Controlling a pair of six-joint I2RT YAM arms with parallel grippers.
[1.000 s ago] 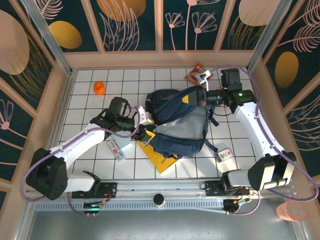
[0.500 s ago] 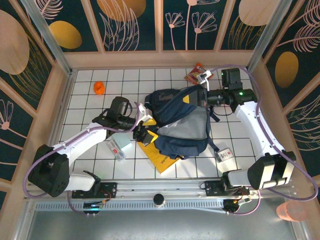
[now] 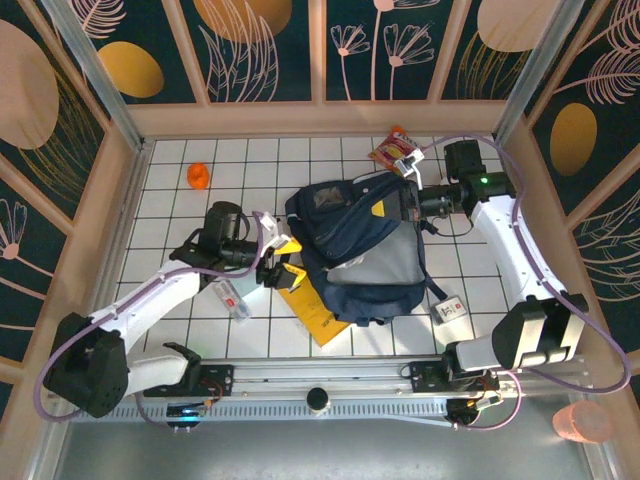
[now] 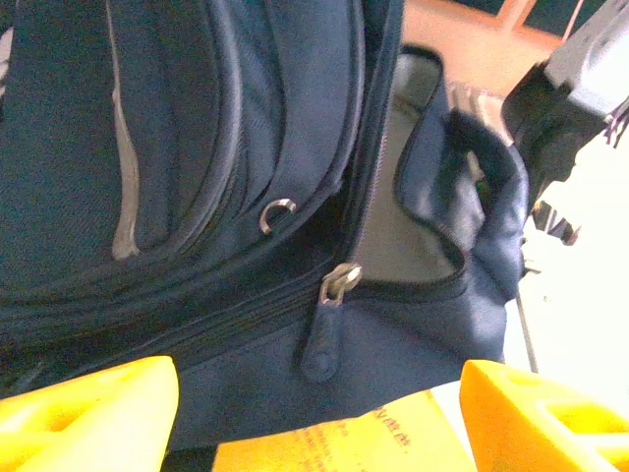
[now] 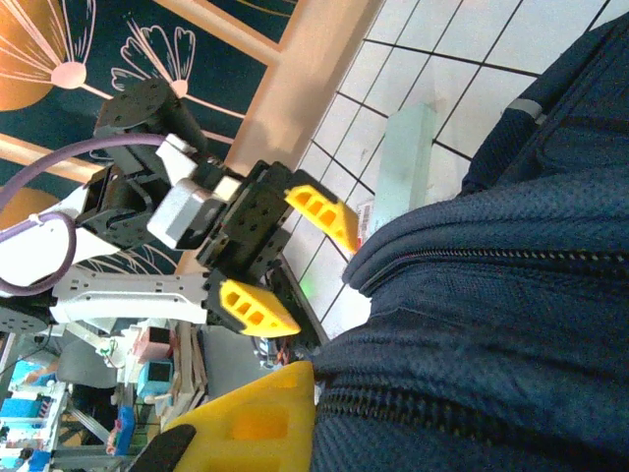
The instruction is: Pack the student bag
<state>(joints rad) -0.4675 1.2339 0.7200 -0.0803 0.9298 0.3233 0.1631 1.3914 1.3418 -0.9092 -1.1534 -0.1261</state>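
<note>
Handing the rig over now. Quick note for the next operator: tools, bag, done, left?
Left tool: open, empty, at the left edge of the large navy-blue fabric student bag, facing its zip pull.
Right tool: shut, apparently pinching the bag's far right rim.
Done: bag lies mid-table, main compartment gaping, grey lining showing; nothing visibly packed.
Left: flat yellow paper booklet partly under the bag, small orange round object and red snack packet loose on the white tiled table.
</note>
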